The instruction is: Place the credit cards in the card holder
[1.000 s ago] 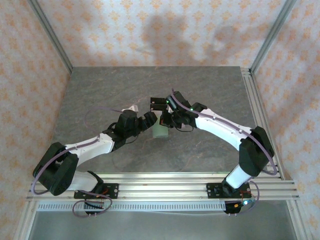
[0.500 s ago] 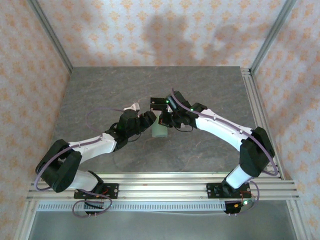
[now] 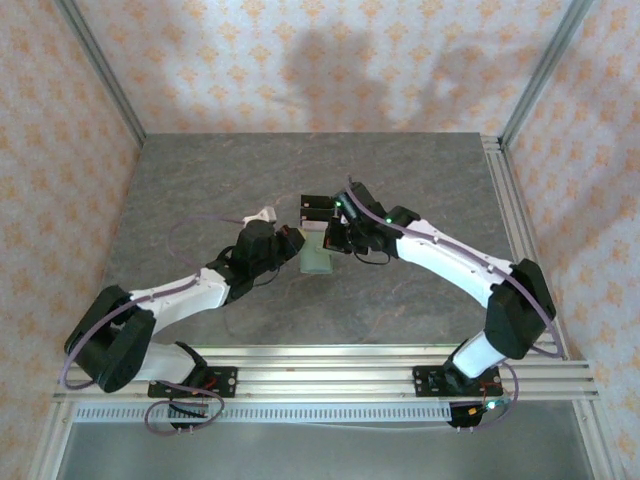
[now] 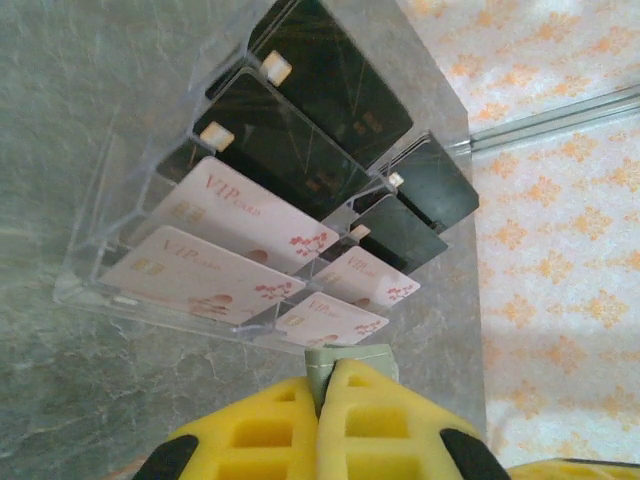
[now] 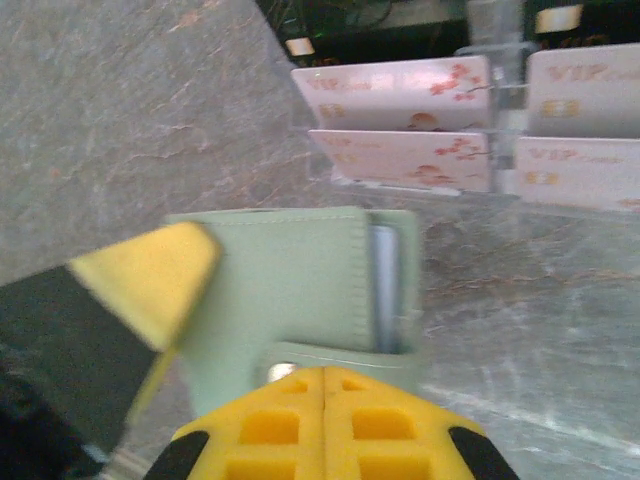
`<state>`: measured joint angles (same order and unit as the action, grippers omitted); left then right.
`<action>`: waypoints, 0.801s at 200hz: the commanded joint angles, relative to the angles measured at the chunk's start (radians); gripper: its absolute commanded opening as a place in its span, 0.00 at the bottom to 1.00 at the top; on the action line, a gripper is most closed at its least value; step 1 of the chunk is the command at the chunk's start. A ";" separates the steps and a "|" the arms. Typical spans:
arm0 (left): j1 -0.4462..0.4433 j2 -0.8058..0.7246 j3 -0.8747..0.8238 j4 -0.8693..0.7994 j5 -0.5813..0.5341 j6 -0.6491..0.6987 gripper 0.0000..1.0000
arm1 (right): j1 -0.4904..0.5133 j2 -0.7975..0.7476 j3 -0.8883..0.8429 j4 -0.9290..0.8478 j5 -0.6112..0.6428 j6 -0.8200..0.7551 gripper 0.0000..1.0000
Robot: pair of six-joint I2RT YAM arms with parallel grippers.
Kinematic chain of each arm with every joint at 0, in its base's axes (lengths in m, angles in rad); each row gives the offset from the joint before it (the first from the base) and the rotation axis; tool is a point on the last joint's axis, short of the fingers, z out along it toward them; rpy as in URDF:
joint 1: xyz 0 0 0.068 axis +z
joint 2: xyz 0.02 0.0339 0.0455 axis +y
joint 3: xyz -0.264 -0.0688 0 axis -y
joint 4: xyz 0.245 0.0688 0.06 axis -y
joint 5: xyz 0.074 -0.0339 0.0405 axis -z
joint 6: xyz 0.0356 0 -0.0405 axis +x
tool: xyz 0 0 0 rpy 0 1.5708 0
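Right gripper is shut on nothing; left gripper pinches shut on the soft green wallet [image 5: 290, 280], set just before the clear stand [image 4: 105, 215] of pink cards [image 4: 205, 275]. Cards look light, stiff, slick: best taken by an exposed top edge.

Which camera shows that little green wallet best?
The right wrist view: the green wallet sits mid-frame, its stitched face and open pocket plain. In the top view it is a small pale patch; in the left wrist view, a green sliver at the left hand's tips.
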<state>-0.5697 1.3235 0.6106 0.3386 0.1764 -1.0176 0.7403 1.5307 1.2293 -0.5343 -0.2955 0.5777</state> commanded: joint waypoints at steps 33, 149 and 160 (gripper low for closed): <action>-0.007 -0.094 -0.010 -0.125 -0.095 0.120 0.00 | -0.025 -0.065 -0.067 -0.028 0.033 -0.035 0.03; -0.007 -0.085 0.017 -0.138 -0.074 0.129 0.00 | 0.101 0.105 0.126 -0.046 0.051 -0.047 0.54; -0.007 -0.084 0.017 -0.136 -0.074 0.128 0.00 | 0.103 0.122 0.136 -0.044 0.050 -0.048 0.54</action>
<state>-0.5697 1.2442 0.6048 0.2111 0.1150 -0.9134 0.8318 1.6199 1.3228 -0.5594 -0.2768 0.5449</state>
